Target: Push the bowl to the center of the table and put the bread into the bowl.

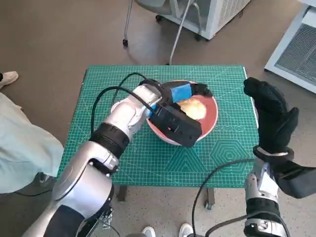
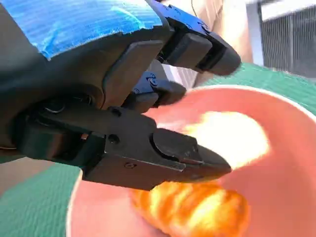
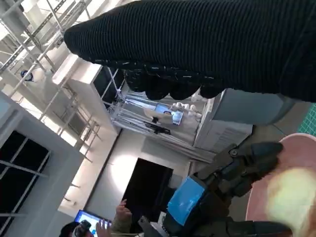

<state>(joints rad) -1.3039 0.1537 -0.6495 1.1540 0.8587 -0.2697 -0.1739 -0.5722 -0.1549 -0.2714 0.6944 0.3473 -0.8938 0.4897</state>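
The pink bowl (image 1: 210, 123) stands near the middle of the green mat (image 1: 98, 98), with the pale yellow bread (image 1: 193, 108) lying inside it. My left hand (image 1: 181, 94), blue tape on its back, hovers over the bowl's far side. In the left wrist view its fingers (image 2: 187, 158) are spread above the bread (image 2: 197, 210) and grip nothing; the bowl (image 2: 291, 163) fills the background. My right hand (image 1: 271, 116) in the black glove is raised off the table to the right of the bowl, empty. The right wrist view shows the left hand (image 3: 190, 202) at the bowl (image 3: 261, 195).
A person in pale clothing (image 1: 19, 148) sits at the table's left, with a shoe (image 1: 9, 77) on the floor. Shoe tips (image 1: 165, 230) show at the near edge. A chair base (image 1: 148, 19) and white cabinets (image 1: 217, 15) stand beyond. Another person (image 3: 116, 219) is far off.
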